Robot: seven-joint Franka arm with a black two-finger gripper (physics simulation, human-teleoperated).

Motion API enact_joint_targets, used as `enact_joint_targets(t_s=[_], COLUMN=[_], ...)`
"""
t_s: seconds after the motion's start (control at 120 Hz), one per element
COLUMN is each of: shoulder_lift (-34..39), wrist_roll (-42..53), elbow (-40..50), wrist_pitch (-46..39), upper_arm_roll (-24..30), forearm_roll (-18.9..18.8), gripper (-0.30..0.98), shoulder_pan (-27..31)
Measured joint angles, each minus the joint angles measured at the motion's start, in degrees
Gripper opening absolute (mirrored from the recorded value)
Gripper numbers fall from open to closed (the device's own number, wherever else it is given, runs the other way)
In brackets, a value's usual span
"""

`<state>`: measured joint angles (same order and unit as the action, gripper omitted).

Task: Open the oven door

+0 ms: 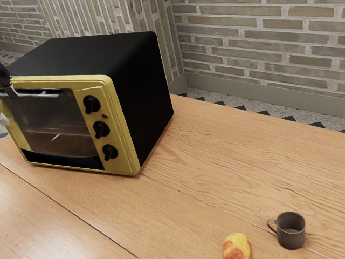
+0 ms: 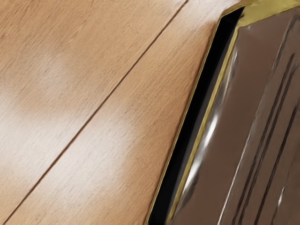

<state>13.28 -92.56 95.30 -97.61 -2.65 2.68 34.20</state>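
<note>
A black oven with a yellow front frame (image 1: 124,143) stands at the exterior view's left. Its glass door (image 1: 59,129) is upright in the frame, with a grey bar handle (image 1: 46,95) along the top. At the exterior view's left edge, part of my black gripper (image 1: 7,85) is at the handle's end; whether it touches the bar I cannot tell. In the wrist view, the door's brownish glass (image 2: 253,122) slants beside the yellow-edged black strip (image 2: 190,122).
Three black knobs (image 1: 101,129) sit beside the door. On the wooden table (image 1: 215,162) are a dark metal mug (image 1: 291,231) and a yellow-red fruit (image 1: 237,247), both far from the oven. A brick wall (image 1: 259,43) rises behind.
</note>
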Motion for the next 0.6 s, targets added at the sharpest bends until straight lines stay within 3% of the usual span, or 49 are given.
enact_joint_targets(t_s=[0.175,0.367,0.6], shoulder_lift=[-1.33,-6.79,-8.67], wrist_roll=[1.37,4.01,6.41], elbow=[-0.47,-6.29,-6.25], wrist_pitch=[-1.15,-2.03,-3.96], upper_arm_roll=[0.3,0.64,0.09], forearm_roll=[0.49,0.63,1.6], gripper=[0.69,0.69,0.69], shoulder_pan=[3.15,3.43,3.67])
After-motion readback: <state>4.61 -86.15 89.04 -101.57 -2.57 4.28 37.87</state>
